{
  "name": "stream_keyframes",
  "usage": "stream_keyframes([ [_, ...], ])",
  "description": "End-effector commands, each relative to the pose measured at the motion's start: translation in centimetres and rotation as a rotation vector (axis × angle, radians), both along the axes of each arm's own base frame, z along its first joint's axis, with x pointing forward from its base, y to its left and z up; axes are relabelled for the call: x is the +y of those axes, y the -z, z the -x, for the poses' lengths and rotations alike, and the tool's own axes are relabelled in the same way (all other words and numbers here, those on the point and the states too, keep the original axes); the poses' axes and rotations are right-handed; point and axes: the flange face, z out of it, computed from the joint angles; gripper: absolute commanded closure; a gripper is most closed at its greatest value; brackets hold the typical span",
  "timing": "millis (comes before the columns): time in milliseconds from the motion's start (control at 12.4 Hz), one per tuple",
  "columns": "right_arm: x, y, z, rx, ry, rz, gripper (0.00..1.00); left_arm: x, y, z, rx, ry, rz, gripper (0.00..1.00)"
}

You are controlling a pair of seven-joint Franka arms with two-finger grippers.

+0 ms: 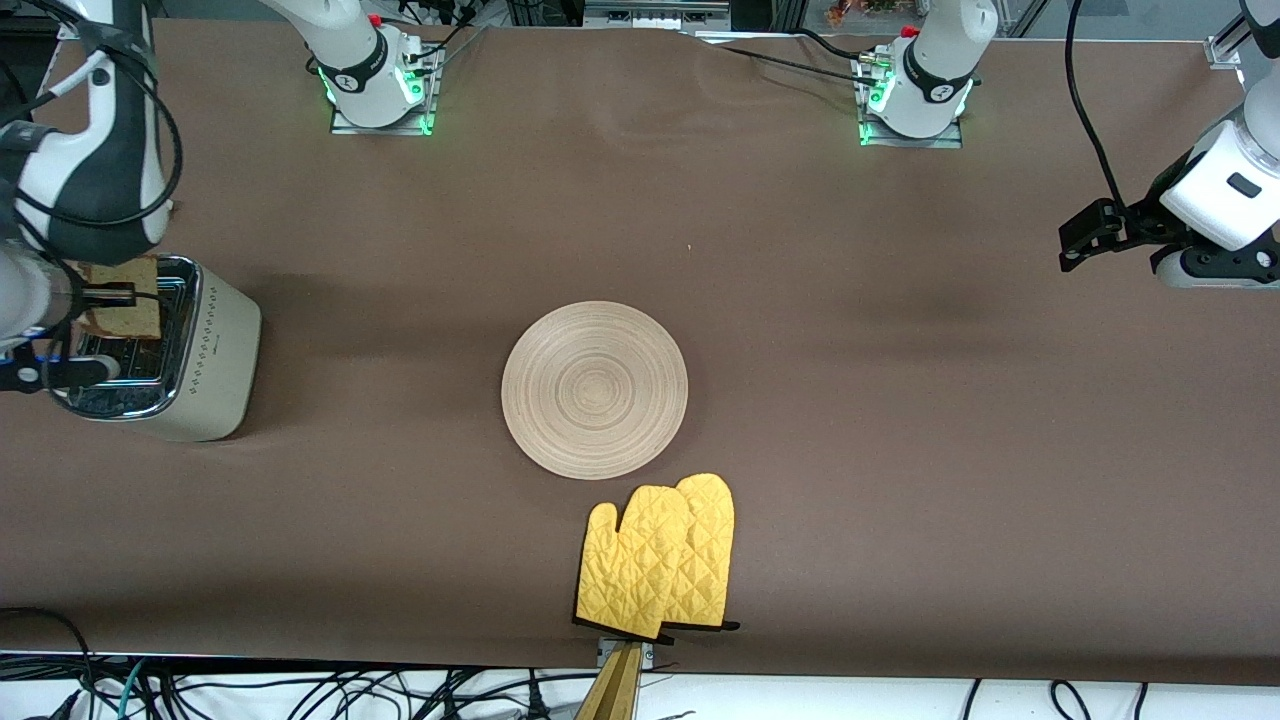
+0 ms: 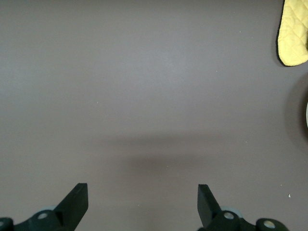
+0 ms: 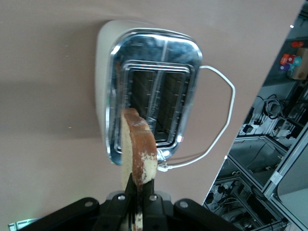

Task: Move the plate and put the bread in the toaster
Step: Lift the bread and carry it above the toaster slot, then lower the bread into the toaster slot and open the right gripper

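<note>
The light-wood plate lies flat in the middle of the table. The cream-white toaster with a chrome top stands at the right arm's end of the table. My right gripper is shut on the bread and holds it upright over the toaster's slots. In the right wrist view the bread stands on edge between my shut right gripper, above the toaster. My left gripper is open and empty over bare table at the left arm's end.
A pair of yellow oven mitts lies nearer the front camera than the plate; it also shows in the left wrist view. The toaster's white cord loops beside it. Brown table cover all around.
</note>
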Motion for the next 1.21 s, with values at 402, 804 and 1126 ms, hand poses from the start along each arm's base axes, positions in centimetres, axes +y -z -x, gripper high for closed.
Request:
stream_keyframes([
  [402, -2.7, 3.7, -2.4, -0.026, -0.001, 0.001, 1.0, -0.2, -0.5, -0.3, 0.002, -0.002, -0.029, 0.0],
  [804, -2.7, 5.4, -3.3, -0.047, -0.011, -0.012, 1.0, -0.1, -0.6, -0.3, 0.001, -0.002, -0.027, 0.0],
  [1126, -2.0, 5.1, -3.8, -0.079, -0.038, -0.007, 0.0, -0.2, -0.6, -0.3, -0.001, -0.001, -0.027, 0.0],
])
